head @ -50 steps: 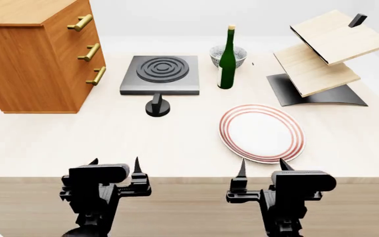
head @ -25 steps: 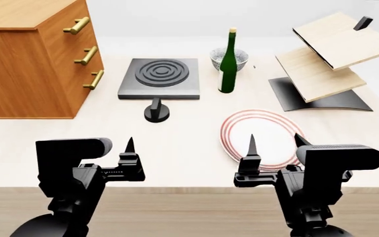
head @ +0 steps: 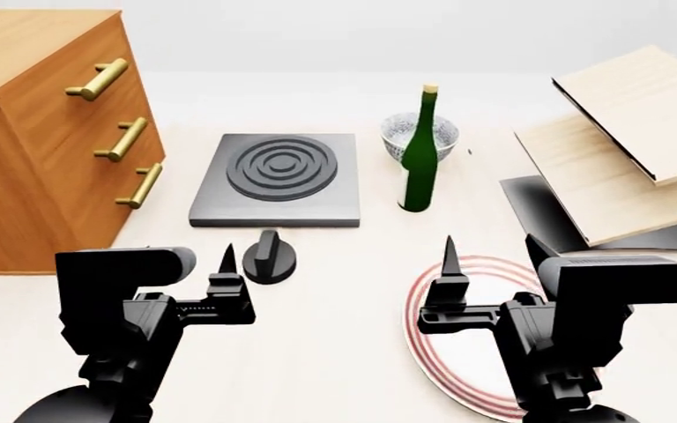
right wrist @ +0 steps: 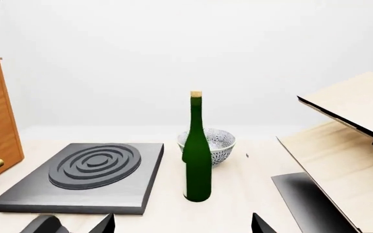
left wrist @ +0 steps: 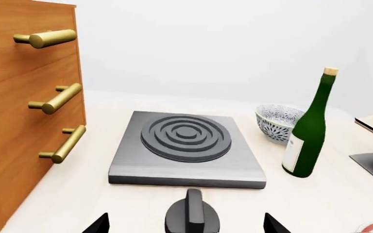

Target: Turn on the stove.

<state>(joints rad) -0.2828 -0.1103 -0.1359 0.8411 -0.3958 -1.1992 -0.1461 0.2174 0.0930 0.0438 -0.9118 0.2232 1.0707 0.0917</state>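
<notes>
So far nothing is turned; the knob (head: 269, 258) stands untouched just near of the stove (head: 278, 179) on the surface (head: 338, 352); the left hand (head: 204, 280) hovers spread wide before it, the right hand (head: 489, 275) likewise wide over the plate (head: 433, 352); reaching, gripping and twisting remain.

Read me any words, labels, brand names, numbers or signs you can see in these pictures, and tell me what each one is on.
None can be read.
The green bottle carries a pale label, but it shows no legible print.
The bowl has only a decorative pattern, no lettering.
The stove, its knob and the wooden drawer cabinet bear no markings.
</notes>
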